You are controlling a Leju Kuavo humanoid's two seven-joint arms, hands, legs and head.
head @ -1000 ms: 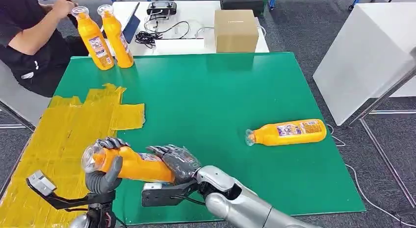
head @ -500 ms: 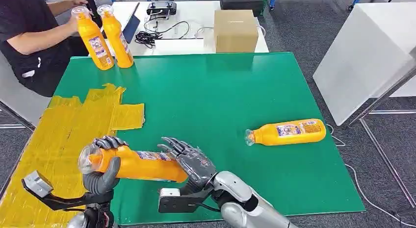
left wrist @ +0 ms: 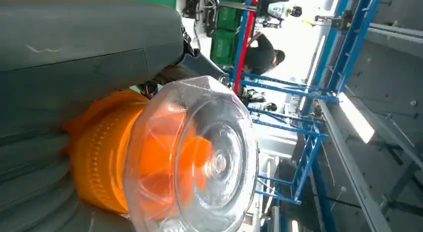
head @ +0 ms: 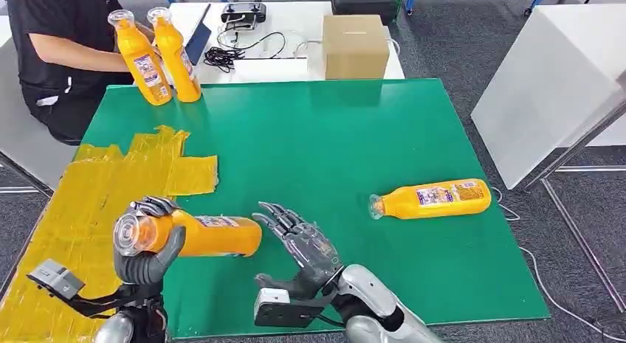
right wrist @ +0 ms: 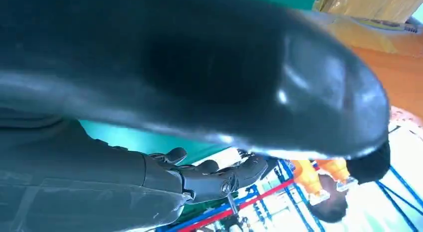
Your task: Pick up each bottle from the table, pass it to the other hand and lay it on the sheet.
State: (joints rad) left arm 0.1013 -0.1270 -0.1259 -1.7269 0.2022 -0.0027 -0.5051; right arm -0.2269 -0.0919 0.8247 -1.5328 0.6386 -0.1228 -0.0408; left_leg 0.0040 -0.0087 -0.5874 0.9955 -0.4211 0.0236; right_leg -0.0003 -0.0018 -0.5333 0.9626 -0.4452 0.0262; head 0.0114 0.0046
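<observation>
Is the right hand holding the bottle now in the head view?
No, the right hand is open beside the bottle, fingers spread and apart from it; the left hand grips the bottle.

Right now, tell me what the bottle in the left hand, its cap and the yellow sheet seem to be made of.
The bottle in the left hand: likely smooth opaque orange plastic, with a printed label.
Its cap: clear hard plastic, probably; it is faceted and glossy, with orange showing through.
The yellow sheet: thin plastic film or tape strips, perhaps; it looks wrinkled, shiny and patched in overlapping pieces.
</observation>
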